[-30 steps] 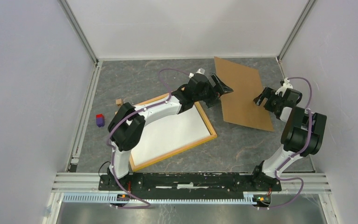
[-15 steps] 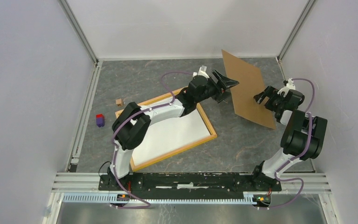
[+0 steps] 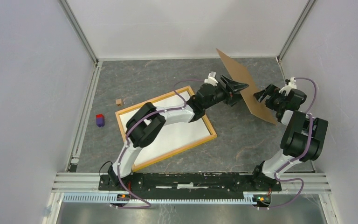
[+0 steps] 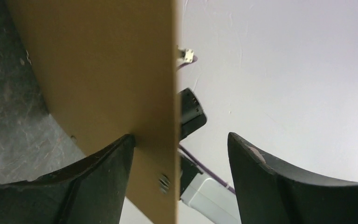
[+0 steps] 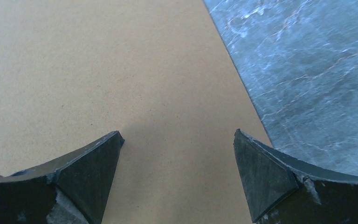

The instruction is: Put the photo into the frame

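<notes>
The frame (image 3: 177, 151), light orange-yellow wood, lies flat left of centre with a plain white surface (image 3: 172, 133) filling it. I cannot tell if that is the photo; no printed picture shows. A brown backing board (image 3: 230, 66) stands tilted up almost on edge at the back right. My left gripper (image 3: 238, 87) reaches across to it. In the left wrist view the board (image 4: 102, 70) passes between the jaws of this gripper (image 4: 181, 136): one finger touches its face, the other stands apart. My right gripper (image 3: 260, 95) is open on the board's other side, facing its brown face (image 5: 98, 60), fingers spread (image 5: 177, 132).
A purple block with a red top (image 3: 100, 120) and a small wooden cube (image 3: 119, 101) lie left of the frame. White enclosure walls close in the grey table on three sides. A metal rail (image 3: 191, 179) holds both arm bases at the near edge.
The board has risen from a lower tilt to nearly on edge, pushed up and rightwards by my left gripper, whose jaws have narrowed. My right gripper has shifted slightly up toward the board.
</notes>
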Controlling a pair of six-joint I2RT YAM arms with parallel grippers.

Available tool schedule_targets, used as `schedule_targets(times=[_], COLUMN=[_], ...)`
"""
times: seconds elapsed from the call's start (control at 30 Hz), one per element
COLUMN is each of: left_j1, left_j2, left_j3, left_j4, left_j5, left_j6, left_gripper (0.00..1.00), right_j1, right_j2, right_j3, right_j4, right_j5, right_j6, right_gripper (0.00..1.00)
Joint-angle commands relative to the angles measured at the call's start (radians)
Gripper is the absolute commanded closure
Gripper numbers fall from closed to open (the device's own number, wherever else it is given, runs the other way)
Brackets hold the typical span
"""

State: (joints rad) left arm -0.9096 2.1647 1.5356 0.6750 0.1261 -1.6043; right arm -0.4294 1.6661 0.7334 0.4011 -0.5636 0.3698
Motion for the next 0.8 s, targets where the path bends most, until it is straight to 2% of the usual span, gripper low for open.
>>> schedule_targets(times=[0.0, 0.13, 0.23, 0.3, 0.4, 0.53, 0.6, 0.77], left_j1=[-0.058, -0.057, -0.057, -0.057, -0.049, -0.036, -0.033, -0.016], left_j2=[0.083, 0.058, -0.024, -0.085, -0.143, -0.190, -0.215, -0.296], left_j3=[0.104, 0.102, 0.066, 0.015, -0.066, -0.090, -0.089, -0.119], left_j4=[0.212, 0.121, -0.085, -0.226, -0.257, -0.333, -0.404, -0.503], left_j5=[0.044, 0.057, 0.033, -0.035, -0.090, -0.084, -0.081, -0.056], left_j6=[-0.115, -0.047, 0.067, 0.108, 0.122, 0.181, 0.228, 0.383], left_gripper=[0.21, 0.23, 0.26, 0.30, 0.45, 0.65, 0.78, 0.93], right_j1=[0.073, 0.073, 0.073, 0.073, 0.075, 0.079, 0.085, 0.109], right_j2=[0.042, 0.022, 0.006, -0.005, -0.028, -0.065, -0.088, -0.142], right_j3=[-0.053, -0.042, -0.037, -0.042, -0.052, -0.050, -0.050, -0.017], right_j4=[-0.279, -0.298, -0.327, -0.340, -0.353, -0.398, -0.399, -0.497], right_j5=[-0.193, -0.194, -0.180, -0.157, -0.122, -0.061, -0.024, 0.089], right_j6=[-0.025, -0.038, -0.065, -0.075, -0.088, -0.128, -0.144, -0.199], right_gripper=[0.02, 0.02, 0.02, 0.02, 0.02, 0.02, 0.02, 0.02])
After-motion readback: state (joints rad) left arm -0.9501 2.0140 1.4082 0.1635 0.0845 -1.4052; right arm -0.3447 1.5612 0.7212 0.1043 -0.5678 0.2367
